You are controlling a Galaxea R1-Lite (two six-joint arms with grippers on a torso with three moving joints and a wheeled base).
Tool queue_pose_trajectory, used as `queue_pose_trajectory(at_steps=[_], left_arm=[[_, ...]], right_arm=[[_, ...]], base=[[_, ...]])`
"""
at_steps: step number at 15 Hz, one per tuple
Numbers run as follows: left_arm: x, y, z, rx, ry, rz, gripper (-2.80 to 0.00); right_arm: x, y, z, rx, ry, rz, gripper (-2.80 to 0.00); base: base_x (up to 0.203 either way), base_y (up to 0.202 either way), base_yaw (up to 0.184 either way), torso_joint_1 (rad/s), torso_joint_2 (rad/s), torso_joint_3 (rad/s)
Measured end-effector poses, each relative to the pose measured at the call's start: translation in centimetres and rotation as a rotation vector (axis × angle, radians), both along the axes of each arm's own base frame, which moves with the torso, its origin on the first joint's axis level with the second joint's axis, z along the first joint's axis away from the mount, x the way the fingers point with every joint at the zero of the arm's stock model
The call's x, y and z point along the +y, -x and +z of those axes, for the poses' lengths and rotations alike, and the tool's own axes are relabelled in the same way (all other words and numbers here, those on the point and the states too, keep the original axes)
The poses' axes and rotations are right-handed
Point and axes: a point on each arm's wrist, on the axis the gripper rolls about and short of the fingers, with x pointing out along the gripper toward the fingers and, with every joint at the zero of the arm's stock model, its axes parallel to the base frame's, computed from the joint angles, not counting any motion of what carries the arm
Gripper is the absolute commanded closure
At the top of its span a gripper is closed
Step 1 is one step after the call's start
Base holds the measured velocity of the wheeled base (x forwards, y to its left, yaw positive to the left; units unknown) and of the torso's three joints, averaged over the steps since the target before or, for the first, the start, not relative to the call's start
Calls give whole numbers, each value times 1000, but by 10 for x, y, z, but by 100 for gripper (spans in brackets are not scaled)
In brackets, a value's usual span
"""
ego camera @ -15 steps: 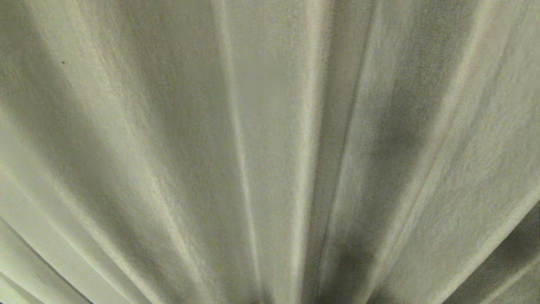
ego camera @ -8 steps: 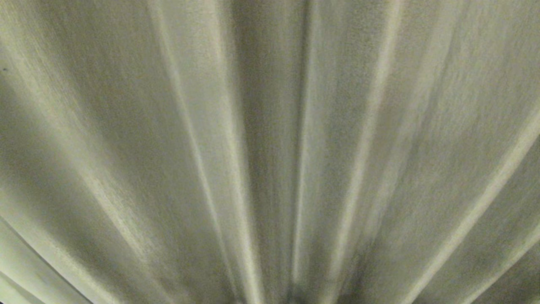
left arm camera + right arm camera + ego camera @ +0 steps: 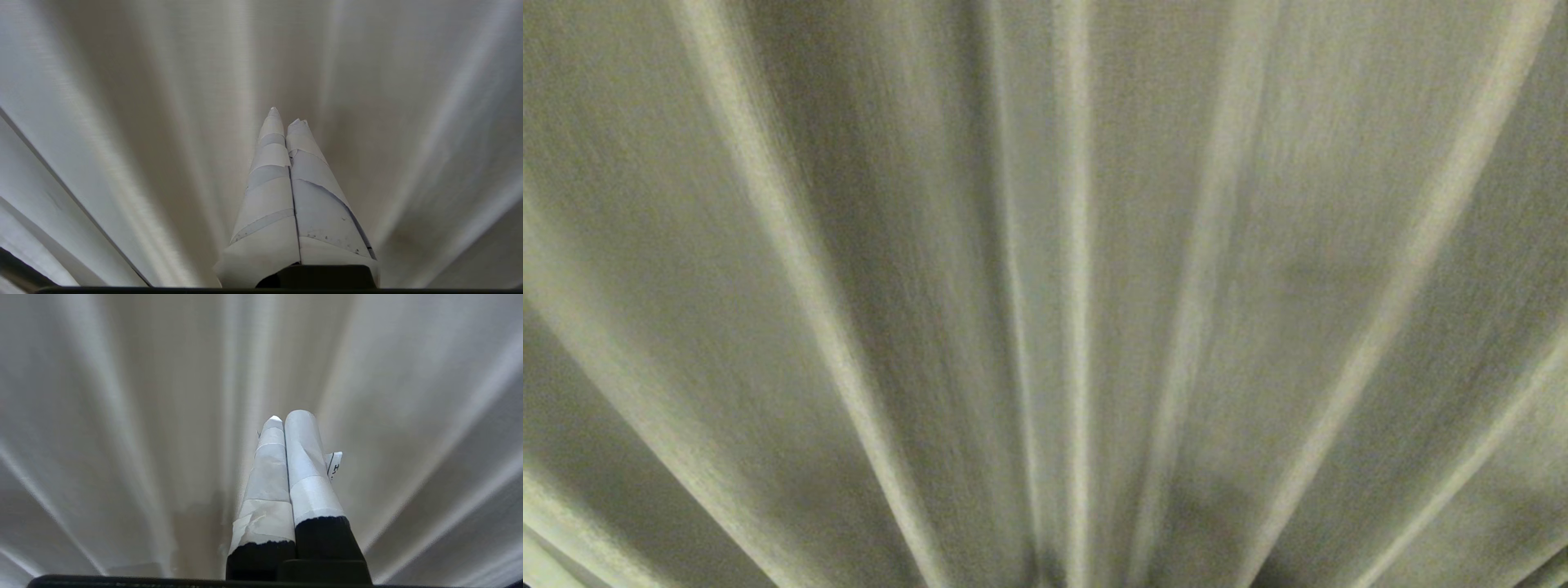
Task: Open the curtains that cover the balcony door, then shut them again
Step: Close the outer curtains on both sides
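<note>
Head view: the curtains (image 3: 1045, 294) fill the whole frame, cream woven fabric in soft pleats that fan out from the bottom centre toward the top corners. Lighter fold ridges alternate with shaded hollows. Neither arm shows here, and no glass or dark frame of the balcony door is visible in any view; the fabric covers everything ahead.

Left wrist view: the left gripper (image 3: 286, 118) points straight at the curtain, fingers (image 3: 269, 163) wrapped in pale tape and pressed together along their full length, tips meeting, nothing between them. Whether the tips touch the cloth cannot be told. At the lower corner on one side a straight fabric edge (image 3: 61, 183) runs diagonally with a second layer of cloth behind it, and a thin dark strip (image 3: 16, 265) shows at the very corner; the other views lack this.

Right wrist view: the right gripper (image 3: 288, 416) also faces the pleats, its two taped fingers (image 3: 306, 457) closed against each other, black bases visible below the tape, holding nothing. A small loose tape tab (image 3: 334, 463) with dark print sticks out beside one finger. Only unbroken pleated cloth lies beyond.
</note>
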Motion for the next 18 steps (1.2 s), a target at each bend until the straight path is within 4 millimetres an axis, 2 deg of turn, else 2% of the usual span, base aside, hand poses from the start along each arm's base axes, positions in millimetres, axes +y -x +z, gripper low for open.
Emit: queue_pose_trajectory(at_steps=[18], left_arm=[[0, 0, 0, 1, -1, -1, 0]], right_arm=[[0, 0, 0, -1, -1, 0, 0]], base=[[0, 0, 0, 0, 0, 0]])
